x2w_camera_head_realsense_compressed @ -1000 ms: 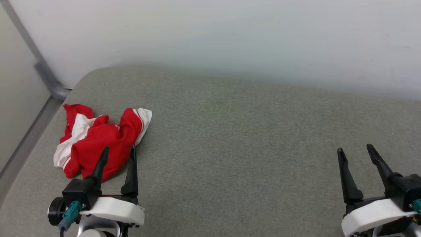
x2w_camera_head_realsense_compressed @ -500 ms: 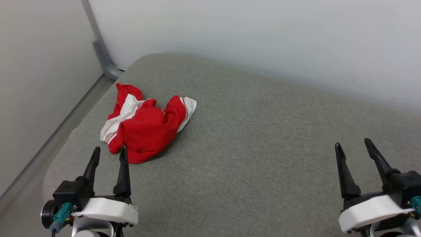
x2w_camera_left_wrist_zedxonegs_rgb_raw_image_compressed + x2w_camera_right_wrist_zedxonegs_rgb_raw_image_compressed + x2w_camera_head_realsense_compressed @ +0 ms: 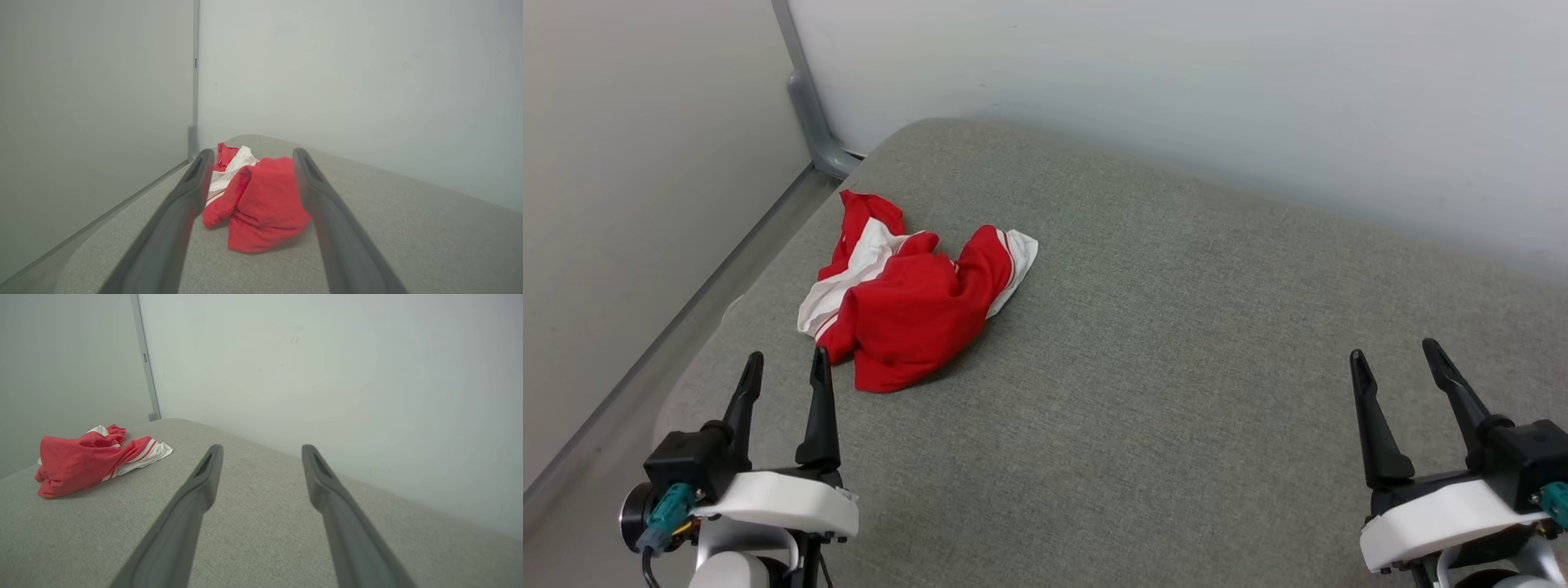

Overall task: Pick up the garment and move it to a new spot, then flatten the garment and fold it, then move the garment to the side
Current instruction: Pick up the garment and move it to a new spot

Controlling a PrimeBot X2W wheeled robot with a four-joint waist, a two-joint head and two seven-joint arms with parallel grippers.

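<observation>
Head view, garment [image 3: 915, 302]: a crumpled red and white heap on the grey padded surface [image 3: 1176, 367], near its far left corner and close to the grey post [image 3: 805, 90].
Head view, left gripper [image 3: 787, 359]: at the lower left, fingers spread with nothing between them, tips near the garment's near edge but apart from it.
Head view, right gripper [image 3: 1392, 351]: at the lower right, fingers spread and empty, well apart from the garment.
Left wrist view: the garment lies ahead, framed between the two spread fingers and untouched.
Right wrist view: the fingers are splayed over bare surface, with the garment at the far left, its white striped edge on its right.
</observation>
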